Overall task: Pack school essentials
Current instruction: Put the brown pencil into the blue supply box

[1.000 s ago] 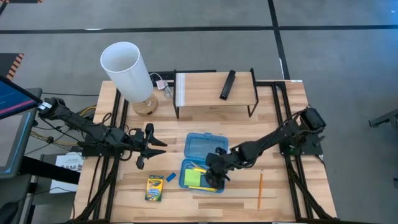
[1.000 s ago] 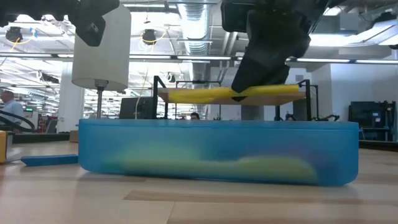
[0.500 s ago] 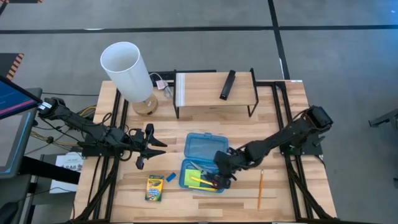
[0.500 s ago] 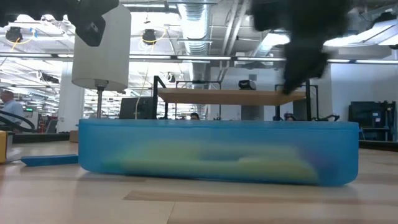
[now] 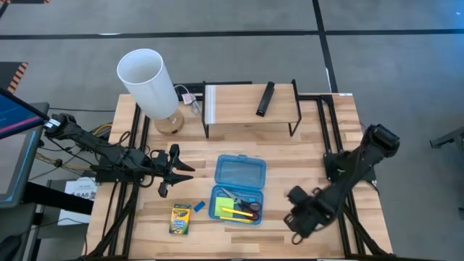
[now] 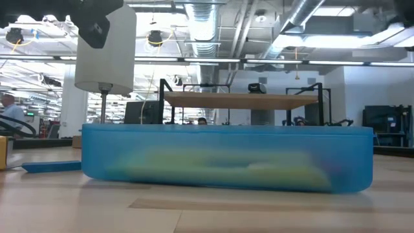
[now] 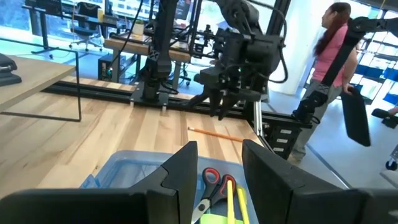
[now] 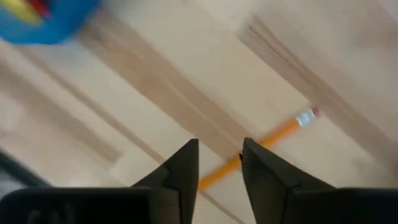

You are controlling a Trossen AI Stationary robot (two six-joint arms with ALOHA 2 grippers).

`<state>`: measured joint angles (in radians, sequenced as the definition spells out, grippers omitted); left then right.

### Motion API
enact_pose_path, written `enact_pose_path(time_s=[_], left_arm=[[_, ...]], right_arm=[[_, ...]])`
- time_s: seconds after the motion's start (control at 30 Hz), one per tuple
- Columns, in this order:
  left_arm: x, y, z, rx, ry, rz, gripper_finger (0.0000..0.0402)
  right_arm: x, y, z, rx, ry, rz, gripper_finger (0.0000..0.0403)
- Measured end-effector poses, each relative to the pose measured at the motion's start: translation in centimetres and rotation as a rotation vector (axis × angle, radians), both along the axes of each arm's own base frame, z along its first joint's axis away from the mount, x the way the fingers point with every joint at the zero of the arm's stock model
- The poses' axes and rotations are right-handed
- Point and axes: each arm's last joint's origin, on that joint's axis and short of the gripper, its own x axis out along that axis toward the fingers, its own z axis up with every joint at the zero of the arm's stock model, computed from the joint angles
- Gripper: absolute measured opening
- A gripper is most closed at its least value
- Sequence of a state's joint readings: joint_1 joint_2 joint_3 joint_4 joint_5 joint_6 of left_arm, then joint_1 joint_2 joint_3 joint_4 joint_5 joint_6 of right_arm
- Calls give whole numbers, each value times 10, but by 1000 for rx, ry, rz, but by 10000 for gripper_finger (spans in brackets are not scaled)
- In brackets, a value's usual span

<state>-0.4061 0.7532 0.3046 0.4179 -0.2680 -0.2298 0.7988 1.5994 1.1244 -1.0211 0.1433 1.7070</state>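
The open blue case [image 5: 238,190] lies at mid-table. Its base holds red-handled scissors [image 7: 213,182], a green sticky-note pad [image 5: 221,208] and yellow sticks [image 7: 231,198]. A crayon box [image 5: 180,218] and a blue eraser [image 5: 199,207] lie on the table to its left. My right gripper [image 8: 219,155] hangs open to the right of the case, pointing down. It hovers above the orange pencil [image 8: 277,137], which lies flat on the table and which my right arm hides in the high view. My left gripper [image 5: 190,172] waits open and level, left of the case.
A white-shaded lamp [image 5: 148,80] stands at the far left. A wooden shelf [image 5: 250,109] at the back carries a black bar [image 5: 265,98]. A person [image 7: 336,56] stands beyond the table's right side. Bare wood surrounds the pencil [image 7: 214,132].
My right gripper has let go of a yellow stick, which now lies in the case. It has then swung from over the case toward the table's right edge, rolling and tipping until it points down above the pencil.
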Motion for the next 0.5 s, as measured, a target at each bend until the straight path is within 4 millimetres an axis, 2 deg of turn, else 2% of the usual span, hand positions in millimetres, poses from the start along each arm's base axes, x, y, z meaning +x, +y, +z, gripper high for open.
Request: enact_pose_path(time_s=[0.1, 0.2, 0.3, 0.5], left_arm=[[0, 0, 1, -2, -6, 0, 114], [0, 0, 1, -3, -8, 0, 114], [0, 0, 1, -4, -9, 0, 114], [0, 0, 1, -3, -10, 0, 114]], right_arm=[[-8, 4, -5, -43, 49, -35, 162], [-15, 3, -8, -101, 25, -22, 176], [-25, -8, -9, -60, -19, -44, 178], [-49, -37, -30, 17, -68, -157, 165]])
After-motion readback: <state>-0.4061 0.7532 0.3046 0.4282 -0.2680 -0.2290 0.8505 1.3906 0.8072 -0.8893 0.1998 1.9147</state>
